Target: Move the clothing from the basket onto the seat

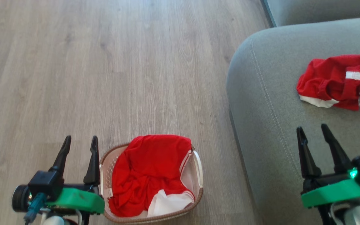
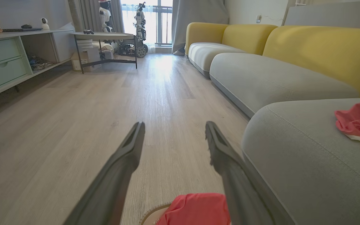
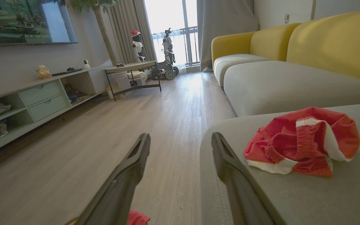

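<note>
At the lower left of the head view, the left gripper [image 1: 81,137] stands over the floor [image 1: 105,62] of pale wood-grain planks. Its two long, dark, tapering fingers are spread wide with nothing between them. Just to its right sits the basket [image 1: 107,165], an oval of cream perforated plastic with a brown woven-look rim and a white handle on its right side. It rests on the planks near the seat but apart from it. Heaped inside it, and rising past the rim, is a crumpled red jersey [image 1: 148,165] with thin white stripes and a white panel at its lower right. Farther right comes the seat [image 1: 267,93], a big grey-green cushion of matte cloth with a rounded corner and a double line of stitching along its edge (a yellow backrest [image 3: 336,40] rises behind the sofa in the wrist views). The right gripper [image 1: 311,127] hovers over that cushion, its fingers likewise parted wide and holding nothing. Beyond its fingertips, clear of them, a second red garment [image 1: 333,81] lies on the cushion. It is bunched into a loose mound with a gathered band and white trim.
</note>
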